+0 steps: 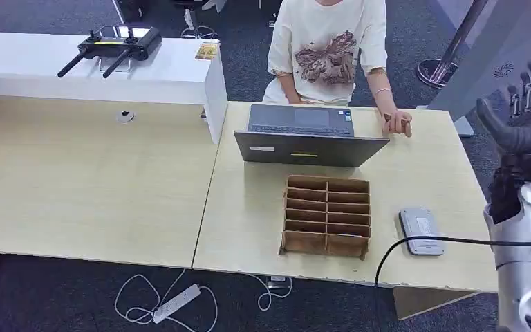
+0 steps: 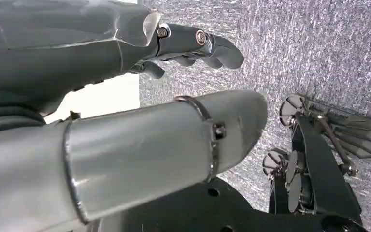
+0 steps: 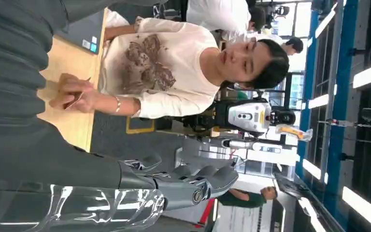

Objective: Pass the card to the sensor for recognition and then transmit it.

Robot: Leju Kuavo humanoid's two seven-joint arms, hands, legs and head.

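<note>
In the head view, our right hand is raised at the right edge of the bench, the fingers spread apart and holding nothing. The card seems to be with the person behind the laptop, under that person's hand on the bench; it is small and we cannot read it. The grey sensor lies flat near our side, a black cable crossing in front of it in the view. Just beside it stands the wooden organizer, with 2 columns of narrow compartments; all those we can see into look empty.

In the left wrist view, our left hand hangs over the grey carpet, the fingers loosely extended, with nothing in them.

In the right wrist view, our right hand is open and free, and the person pinches a thin card with one hand at the bench edge.

We judge that the step now is to receive the card. To do it well, we should bring the open palm toward the person, close the fingers on the card's flat faces, and then carry it level over the sensor.
</note>
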